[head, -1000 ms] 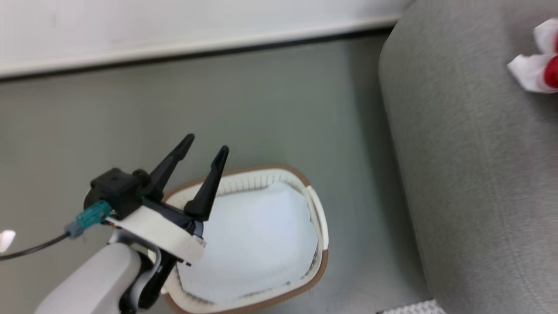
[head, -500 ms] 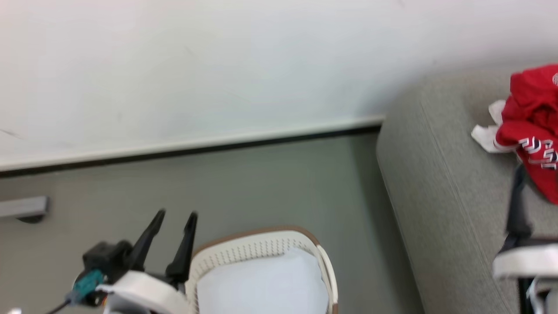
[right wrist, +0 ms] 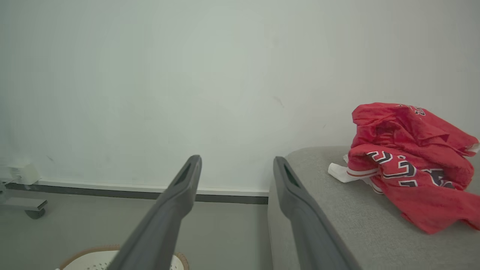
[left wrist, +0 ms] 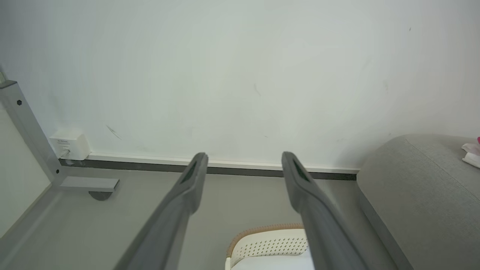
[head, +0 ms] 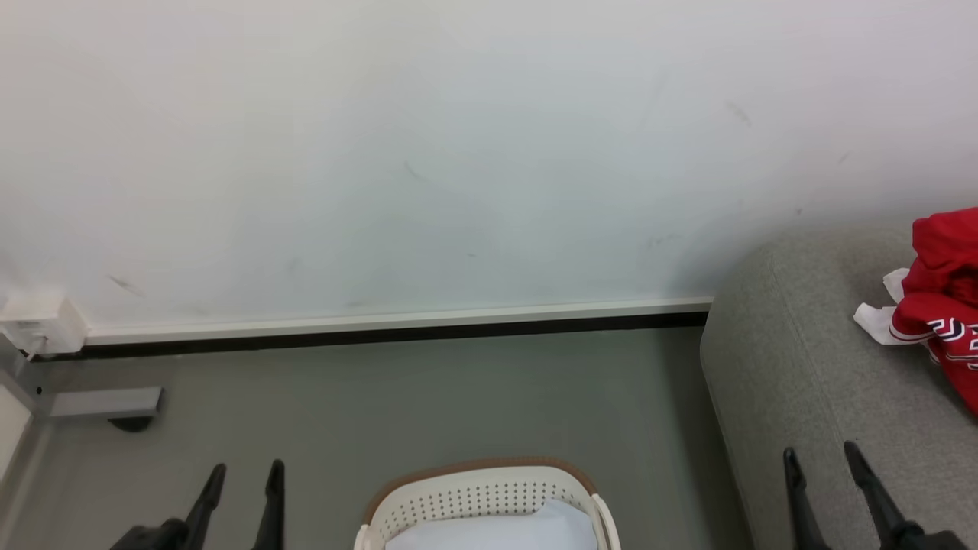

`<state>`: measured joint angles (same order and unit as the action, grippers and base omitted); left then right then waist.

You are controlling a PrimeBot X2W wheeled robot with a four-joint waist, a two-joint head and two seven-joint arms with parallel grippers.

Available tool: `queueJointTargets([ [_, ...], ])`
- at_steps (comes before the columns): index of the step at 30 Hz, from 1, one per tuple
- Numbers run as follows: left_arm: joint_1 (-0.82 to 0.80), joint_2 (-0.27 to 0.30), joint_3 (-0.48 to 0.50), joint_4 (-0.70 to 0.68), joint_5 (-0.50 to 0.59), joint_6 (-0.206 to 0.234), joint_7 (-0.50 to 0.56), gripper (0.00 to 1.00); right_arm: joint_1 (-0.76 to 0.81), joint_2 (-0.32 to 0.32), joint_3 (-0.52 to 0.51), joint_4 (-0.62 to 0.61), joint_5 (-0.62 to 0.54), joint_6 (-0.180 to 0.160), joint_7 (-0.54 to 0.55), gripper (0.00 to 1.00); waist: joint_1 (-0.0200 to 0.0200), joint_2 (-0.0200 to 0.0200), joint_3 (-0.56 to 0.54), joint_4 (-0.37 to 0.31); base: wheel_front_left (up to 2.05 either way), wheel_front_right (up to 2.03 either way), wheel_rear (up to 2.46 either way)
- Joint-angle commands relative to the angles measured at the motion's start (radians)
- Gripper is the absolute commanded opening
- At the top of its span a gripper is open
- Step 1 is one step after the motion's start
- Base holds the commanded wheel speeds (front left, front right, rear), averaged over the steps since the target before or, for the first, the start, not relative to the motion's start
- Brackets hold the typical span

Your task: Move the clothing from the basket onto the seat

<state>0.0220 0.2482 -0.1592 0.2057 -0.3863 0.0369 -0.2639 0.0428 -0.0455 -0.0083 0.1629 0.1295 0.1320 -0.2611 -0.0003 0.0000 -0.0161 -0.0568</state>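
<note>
Fingers on both the left gripper and the right gripper stand spread wide with nothing between them, pointing toward the wall.

The clothing, a red jersey with white, black-edged lettering, lies crumpled on the seat, back from its rounded end. A strip of white trim pokes out at its edge. The basket sits on the floor between the two grippers, near the seat's end. The part of it in view holds a plain white cloth.

By that lie of things the transfer looks done, and the step in hand seems to be the close, with both arms clear of the garment. The next move probably calls for little beyond keeping the arms off the jersey. A check that no red fabric hides low in the basket may also be worthwhile.

The right wrist view gives the jersey whole, with its folds and lettering. The head view cuts the jersey at the frame edge but takes in both grippers and the basket's contents.
</note>
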Motion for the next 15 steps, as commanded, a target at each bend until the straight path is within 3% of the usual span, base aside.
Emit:
queueJointTargets([
  [1,0.017,-0.012,0.016,0.001,0.017,-0.009,-0.001,1.00,0.015,-0.006,0.001,0.006,-0.006,-0.003,-0.003,1.00,0.0003,0.0000,-0.009,0.000,0.00,0.00,0.00],
  [15,0.045,-0.127,0.171,0.040,0.167,-0.122,-0.001,1.00,0.025,-0.005,0.018,0.040,0.008,-0.003,-0.003,1.00,0.0003,0.0000,-0.034,-0.020,0.00,0.00,0.00],
])
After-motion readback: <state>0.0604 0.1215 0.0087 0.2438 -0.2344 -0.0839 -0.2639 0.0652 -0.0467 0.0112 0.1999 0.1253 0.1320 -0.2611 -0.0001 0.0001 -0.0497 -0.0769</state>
